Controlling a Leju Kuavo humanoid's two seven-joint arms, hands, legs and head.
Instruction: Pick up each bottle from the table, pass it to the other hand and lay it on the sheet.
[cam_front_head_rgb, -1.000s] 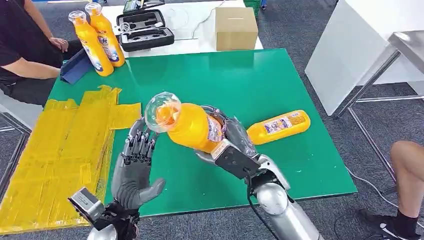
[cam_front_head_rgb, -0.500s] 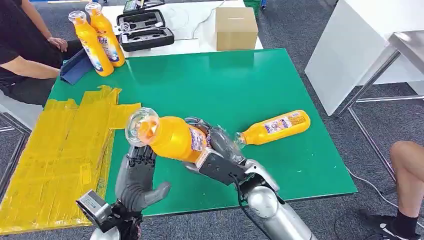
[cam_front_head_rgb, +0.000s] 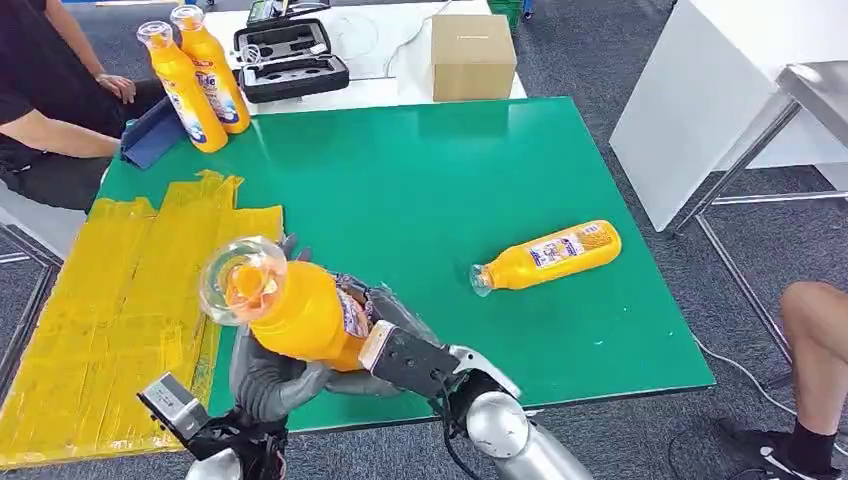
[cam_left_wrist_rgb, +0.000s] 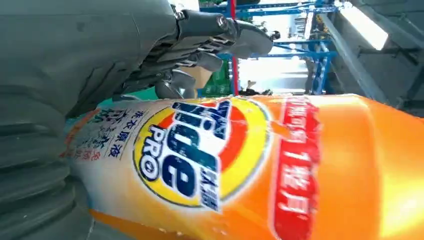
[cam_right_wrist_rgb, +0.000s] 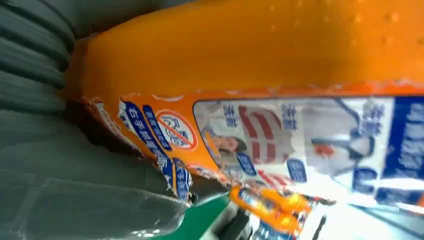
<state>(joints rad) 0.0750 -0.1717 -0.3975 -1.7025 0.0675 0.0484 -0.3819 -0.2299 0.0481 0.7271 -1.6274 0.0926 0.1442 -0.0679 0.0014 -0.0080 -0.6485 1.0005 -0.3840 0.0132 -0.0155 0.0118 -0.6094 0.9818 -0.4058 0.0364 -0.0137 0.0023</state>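
Handover in mid-air over the desk's near edge

Bottle number one, the tall orange plastic detergent bottle (cam_front_head_rgb: 300, 312) with the clear domed cap, hangs above the green desk (cam_front_head_rgb: 480, 170), cap aimed at the yellow taped sheet (cam_front_head_rgb: 110, 300), base toward the right arm. Its long axis runs left to right across the robot's front. The right hand (cam_front_head_rgb: 400, 345) grips the base end; the left hand (cam_front_head_rgb: 272, 375) cups it from beneath, thumb at its side, fingers behind the body. Whether the left hand has truly clamped, I cannot tell. The label reads "Tide PRO" with Chinese characters. The sheet lies just left of the cap, so the left hand looks best placed to carry it over. A second orange bottle (cam_front_head_rgb: 548, 254) lies on its side, well apart to the right.
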